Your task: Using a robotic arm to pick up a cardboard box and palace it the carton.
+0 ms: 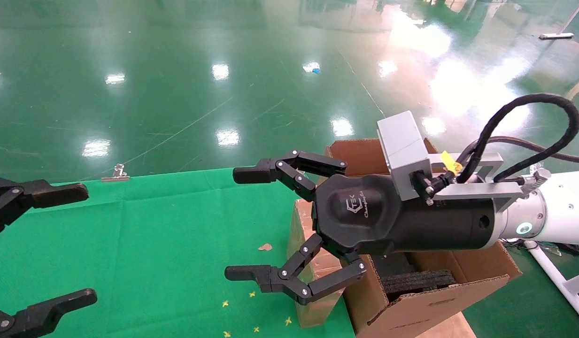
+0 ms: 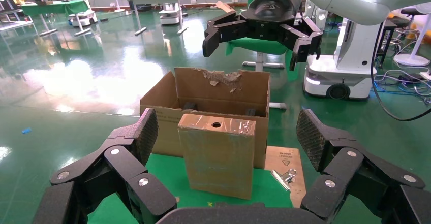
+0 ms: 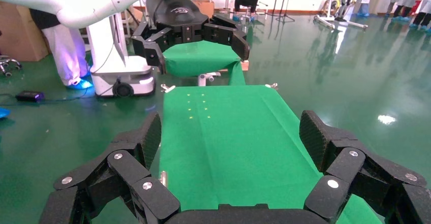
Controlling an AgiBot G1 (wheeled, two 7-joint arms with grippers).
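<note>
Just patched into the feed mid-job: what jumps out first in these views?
The right gripper dominates the head view, its fingers spread wide and empty, held above the cardboard box that stands upright on the green table. Behind the box sits the carton, its back wall torn. The left gripper waits open at the table's left edge.

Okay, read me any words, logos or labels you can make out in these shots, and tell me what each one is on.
"TEK", with a script line under it too small to read: on the black body of the right gripper.
Printed mark and text on the brown board beside the carton: too small to read.
Yellow tag on the right wrist cable: blurred.
Cardboard box: no readable text.
</note>
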